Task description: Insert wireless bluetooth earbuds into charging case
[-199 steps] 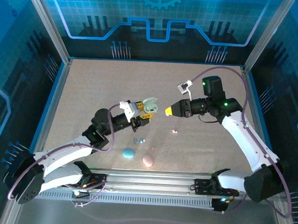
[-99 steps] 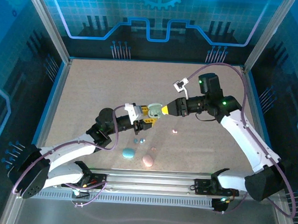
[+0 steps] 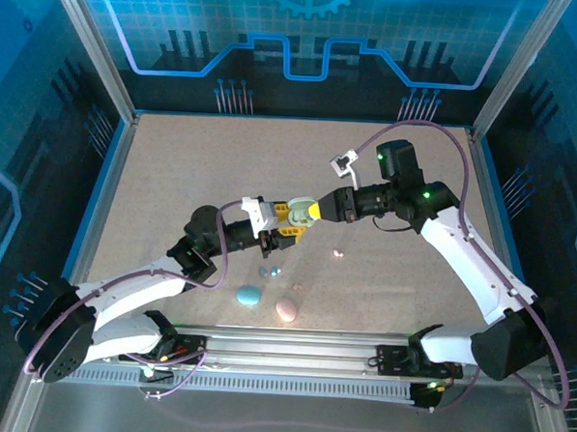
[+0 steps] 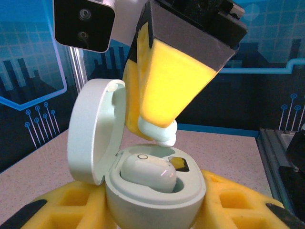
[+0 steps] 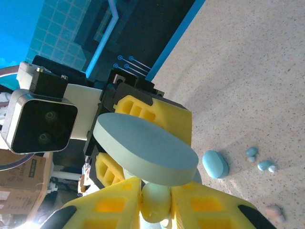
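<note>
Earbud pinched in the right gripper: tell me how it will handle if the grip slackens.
Likely slippery: the earbud looks smooth and rounded, pinched only at the right gripper's tips. Probably light, being small beside the open case. Dropped on the table, its pebble shape might roll.

no readable text anywhere

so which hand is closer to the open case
Left: the left hand grips the open case; the right hand hangs just above its opening, pinching an earbud.
</note>
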Action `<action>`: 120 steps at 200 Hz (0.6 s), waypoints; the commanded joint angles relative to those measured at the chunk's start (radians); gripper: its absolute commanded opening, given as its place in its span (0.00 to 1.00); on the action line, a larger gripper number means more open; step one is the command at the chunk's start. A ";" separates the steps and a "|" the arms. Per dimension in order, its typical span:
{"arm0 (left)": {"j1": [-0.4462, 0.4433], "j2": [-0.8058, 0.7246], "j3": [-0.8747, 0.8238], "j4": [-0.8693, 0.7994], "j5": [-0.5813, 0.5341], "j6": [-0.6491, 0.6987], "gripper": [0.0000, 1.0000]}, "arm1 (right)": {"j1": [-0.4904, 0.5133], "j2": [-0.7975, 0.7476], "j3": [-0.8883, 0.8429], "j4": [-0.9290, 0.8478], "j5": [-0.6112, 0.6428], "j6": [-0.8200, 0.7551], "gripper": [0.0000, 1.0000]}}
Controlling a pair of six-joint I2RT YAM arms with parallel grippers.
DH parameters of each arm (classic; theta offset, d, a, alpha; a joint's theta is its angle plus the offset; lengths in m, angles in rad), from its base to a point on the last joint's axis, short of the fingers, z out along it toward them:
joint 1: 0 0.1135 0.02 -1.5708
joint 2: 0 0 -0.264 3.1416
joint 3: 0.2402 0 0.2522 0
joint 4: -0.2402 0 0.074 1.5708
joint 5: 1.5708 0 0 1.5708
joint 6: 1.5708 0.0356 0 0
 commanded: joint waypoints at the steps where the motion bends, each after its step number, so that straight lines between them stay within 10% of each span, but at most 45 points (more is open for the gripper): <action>1: -0.010 -0.004 0.039 0.023 0.033 -0.014 0.36 | 0.014 0.004 0.025 0.026 0.010 0.017 0.22; 120: -0.012 0.012 0.050 0.016 0.017 -0.024 0.35 | 0.025 -0.010 0.000 0.106 0.064 0.101 0.23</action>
